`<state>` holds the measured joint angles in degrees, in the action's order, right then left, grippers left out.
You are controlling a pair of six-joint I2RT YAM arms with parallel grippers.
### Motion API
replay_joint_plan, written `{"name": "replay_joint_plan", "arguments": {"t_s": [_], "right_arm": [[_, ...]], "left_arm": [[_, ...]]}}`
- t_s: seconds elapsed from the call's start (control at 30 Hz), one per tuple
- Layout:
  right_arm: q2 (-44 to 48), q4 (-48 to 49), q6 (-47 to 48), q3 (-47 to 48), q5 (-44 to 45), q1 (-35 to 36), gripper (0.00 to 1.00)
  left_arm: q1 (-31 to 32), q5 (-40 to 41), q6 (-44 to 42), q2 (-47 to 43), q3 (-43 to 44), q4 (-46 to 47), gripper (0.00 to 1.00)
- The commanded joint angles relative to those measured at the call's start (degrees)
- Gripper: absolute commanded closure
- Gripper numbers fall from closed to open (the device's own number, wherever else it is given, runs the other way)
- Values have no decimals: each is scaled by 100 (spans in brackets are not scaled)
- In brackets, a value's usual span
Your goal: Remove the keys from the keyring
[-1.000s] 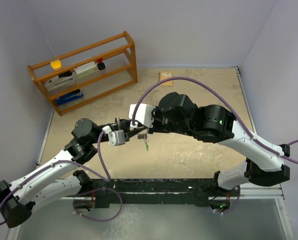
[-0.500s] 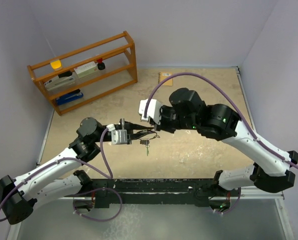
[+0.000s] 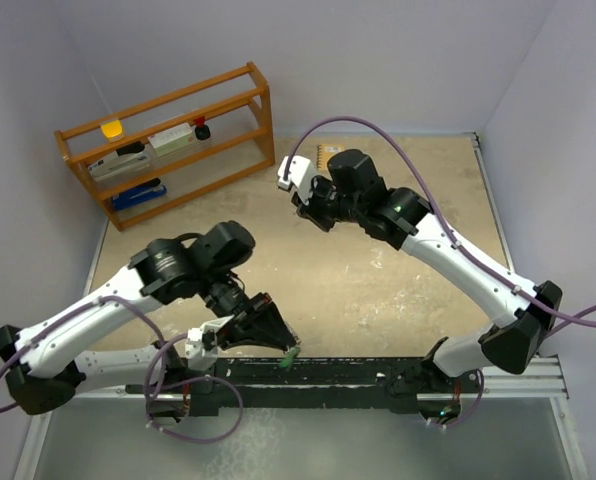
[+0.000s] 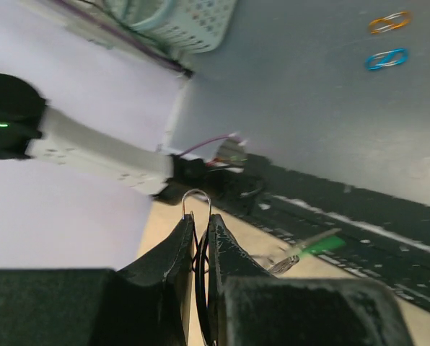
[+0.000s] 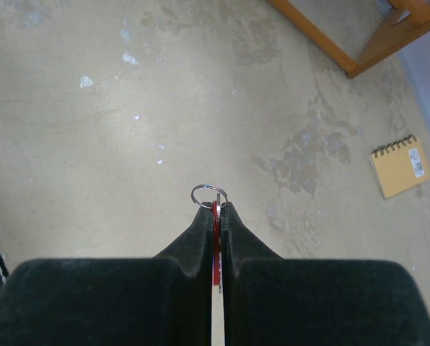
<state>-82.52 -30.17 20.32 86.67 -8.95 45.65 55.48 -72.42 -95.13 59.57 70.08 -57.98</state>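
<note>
Close to the black rail (image 3: 378,370), the left gripper (image 4: 199,220) hangs high over the table (image 5: 92,144). Its two fingers are pressed together on the keyring (image 4: 195,193), and the thin wire loop sticks up between the tips. The green key (image 4: 322,245) hangs from it, right by the rail. Some tiny silver keys (image 4: 283,265) hang beside the green one, but they look blurry.

Far from the rail, on the other side of the table, is the right gripper (image 5: 215,205). Its fingers are squeezed tight on the red key (image 5: 216,216), which stands on its edge between them. A small silver ring (image 5: 209,187) pokes out just past the fingertips. The tan notebook (image 5: 399,167) lies flat on the table near this gripper, also well away from the rail.
</note>
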Motion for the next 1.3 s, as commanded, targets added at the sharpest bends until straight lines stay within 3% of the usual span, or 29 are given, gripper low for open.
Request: {"name": "replay_joint_plan", "arguments": {"t_s": [0.0, 0.17, 0.27, 0.4, 0.7, 0.83, 1.1, 1.27], "right_arm": [[353, 778, -202, -46, 527, -79, 100], [517, 1162, -646, -539, 1666, -704, 100], [605, 1358, -1493, -1082, 2483, -1277, 100], [667, 1388, -2379, -1987, 2147, -2046, 100], [876, 1761, -2886, -3067, 2320, -2056, 100], [909, 1744, -2828, -3064, 2422, -2058, 100], [535, 1513, -3119, -3199, 2491, -2060, 100], [142, 1849, -3208, -3396, 2615, -2043, 100]], "left_arm": [[-39, -553, -2727, 498, 309, -2629, 100], [-284, -719, -2684, 669, 308, -2640, 100], [-413, -721, -2536, 850, 422, -2640, 100], [-618, -721, -2351, 1185, 624, -2627, 100], [-1795, -737, -1484, 2185, 1660, -2596, 100], [-2128, -729, -1018, 2928, 2638, -2605, 100], [-2612, -714, 284, 4501, 5363, -2630, 100], [-2894, -695, 1079, 5559, 7127, -2616, 100]]}}
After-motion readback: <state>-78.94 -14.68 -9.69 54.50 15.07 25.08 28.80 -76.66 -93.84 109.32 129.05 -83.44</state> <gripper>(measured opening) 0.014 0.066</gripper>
